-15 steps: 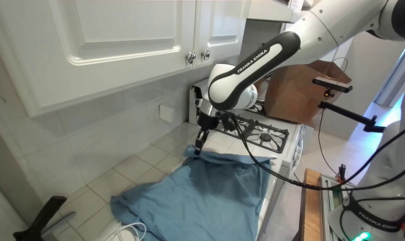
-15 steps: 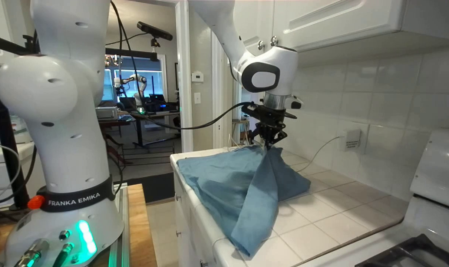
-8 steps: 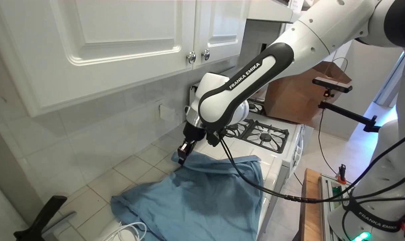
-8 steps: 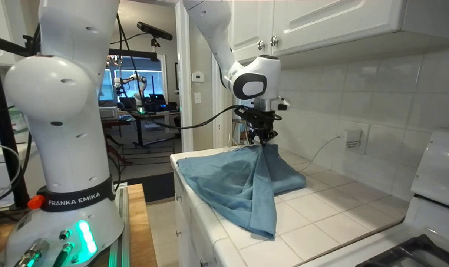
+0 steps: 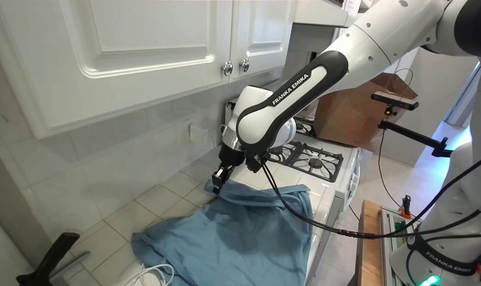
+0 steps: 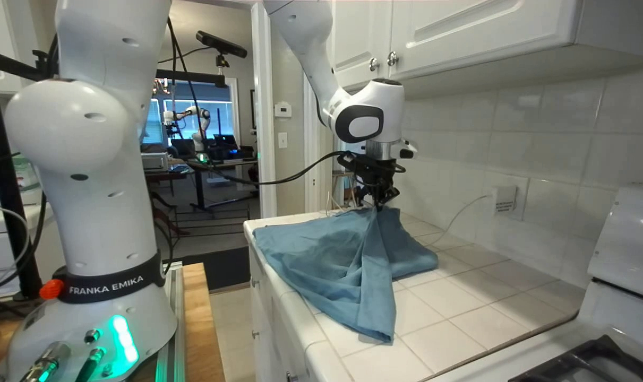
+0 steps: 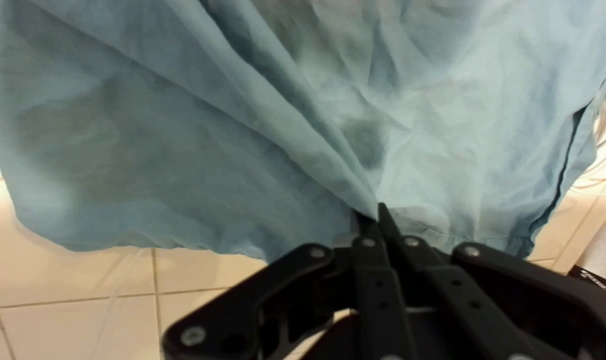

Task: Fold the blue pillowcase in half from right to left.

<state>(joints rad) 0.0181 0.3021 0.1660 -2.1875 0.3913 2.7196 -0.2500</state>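
Observation:
The blue pillowcase (image 5: 244, 238) lies wrinkled on the tiled counter, and its far edge is partly folded over. In an exterior view (image 6: 316, 260) it rises in a peak to the gripper, and a fold hangs down to the tiles. My gripper (image 5: 216, 191) is at the wall-side corner of the cloth, pointing down. In the wrist view (image 7: 377, 215) its jaws are closed together on a gathered fold of the pillowcase (image 7: 157, 165). In an exterior view (image 6: 377, 207) the fingertips meet the top of the peak; the exact grip is partly hidden by cloth.
A stove (image 5: 315, 163) stands past the cloth. White cords (image 5: 153, 274) and a black-handled tool (image 5: 51, 258) lie at the near end of the counter (image 6: 475, 297). Wall cabinets (image 5: 153, 39) hang above the arm. A plug box (image 6: 504, 198) with a cord is on the wall.
Over the last second my gripper moved away from the stove and slightly lower, drawing the held edge of the pillowcase along. In the last half second almost nothing moved.

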